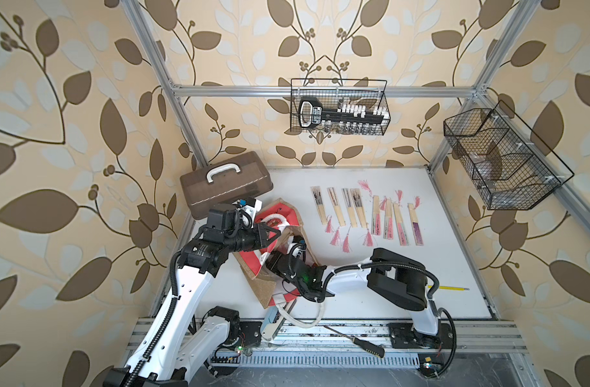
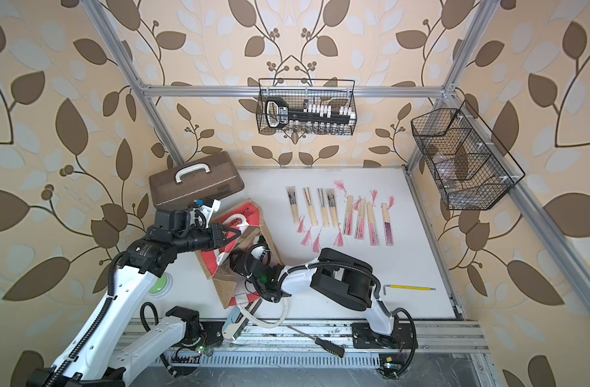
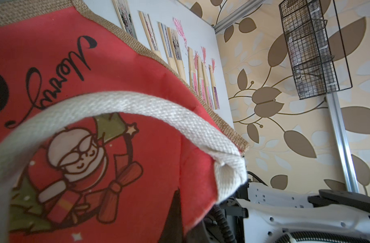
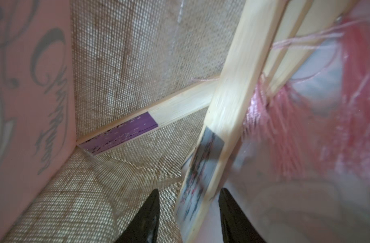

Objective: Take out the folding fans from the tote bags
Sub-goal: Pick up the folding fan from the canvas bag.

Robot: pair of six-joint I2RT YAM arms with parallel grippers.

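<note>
Row of closed bamboo-ribbed folding fans (image 1: 356, 207) is out on your white surface (image 1: 421, 268), right of the brown jute tote bag (image 1: 260, 281). Left pincer (image 1: 273, 233) clamps its white rope handle (image 1: 277, 221). Right pincer (image 4: 189, 189), jaws apart, straddles a grey-printed fan (image 4: 228, 101) inside. A purple-papered fan (image 4: 125, 131) is also left to take out.

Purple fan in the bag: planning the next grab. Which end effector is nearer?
Right: right end effector inside the tote bag, facing the purple fan, open around another fan; left end effector outside, shut on the handle.
</note>
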